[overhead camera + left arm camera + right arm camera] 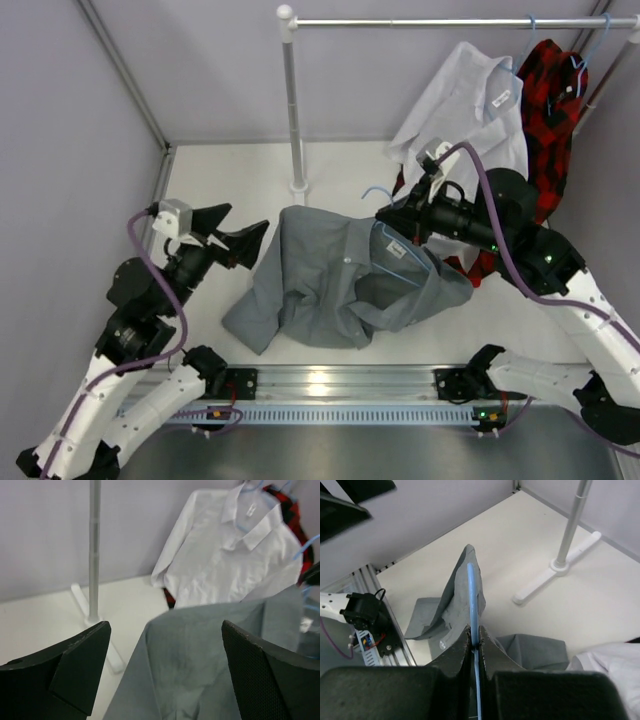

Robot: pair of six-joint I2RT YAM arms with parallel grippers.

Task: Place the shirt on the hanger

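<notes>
The grey shirt (330,285) lies crumpled on the white table, its collar end lifted to the right. The light-blue wire hanger (397,252) is partly inside the collar, its hook (374,190) sticking out behind. My right gripper (402,226) is shut on the hanger wire (472,592), and grey cloth (452,602) lies behind the bare wire beyond the fingertips (461,639). My left gripper (250,240) is open and empty just left of the shirt's shoulder. In the left wrist view the shirt (200,650) lies between and beyond its spread fingers (75,665).
A white shirt (470,100) and a red-and-black plaid shirt (552,110) hang on blue hangers from a rail at the back right. The rail's pole (292,110) and foot (298,187) stand behind the grey shirt. A metal rail (330,380) edges the front.
</notes>
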